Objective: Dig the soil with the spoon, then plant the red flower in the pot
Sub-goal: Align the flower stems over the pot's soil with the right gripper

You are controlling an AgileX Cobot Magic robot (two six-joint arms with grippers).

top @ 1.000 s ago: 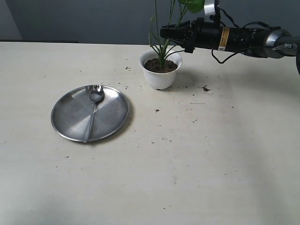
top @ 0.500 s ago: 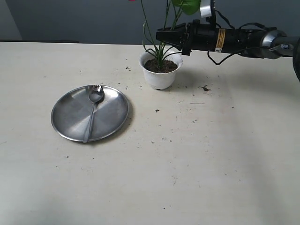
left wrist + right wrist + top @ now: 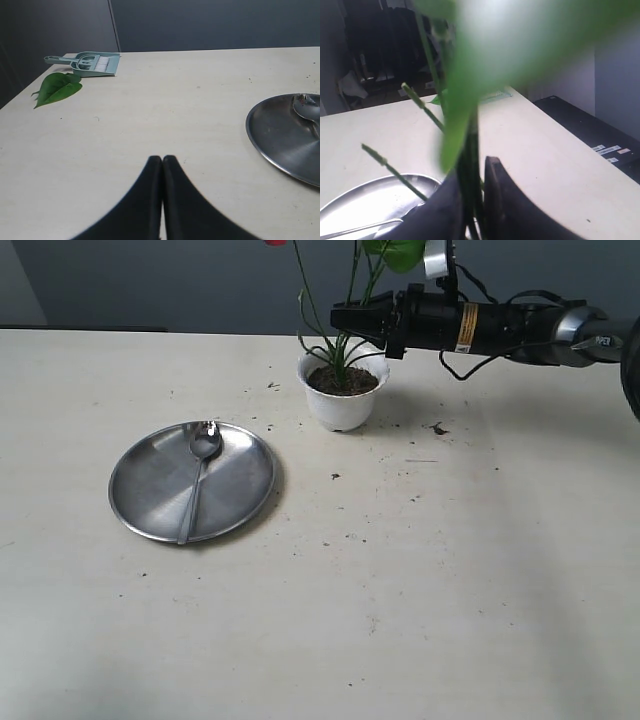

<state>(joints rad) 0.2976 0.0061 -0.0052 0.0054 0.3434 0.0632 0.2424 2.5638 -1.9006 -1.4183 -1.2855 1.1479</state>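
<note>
Open table (image 3: 450, 590) front, right; plate (image 3: 140, 508) left, pot (image 3: 340, 408) (red flower (image 3: 400, 252) upright) rear.

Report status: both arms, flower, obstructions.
Left gripper: jaws shut, empty. Right gripper: jaws shut on flower stems, base in pot soil. Spoon on plate. Nothing in the way.

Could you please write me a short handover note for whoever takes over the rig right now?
Left gripper: fingers shut, empty.
Right gripper: shut on the red flower stems, just above the pot.
Things: the spoon lies on the plate; the soil is in the pot, with the stem bases standing in it.
Done: digging, apparently; flower set in.
Left: probably release, pull back, and check that the flower stands.
</note>
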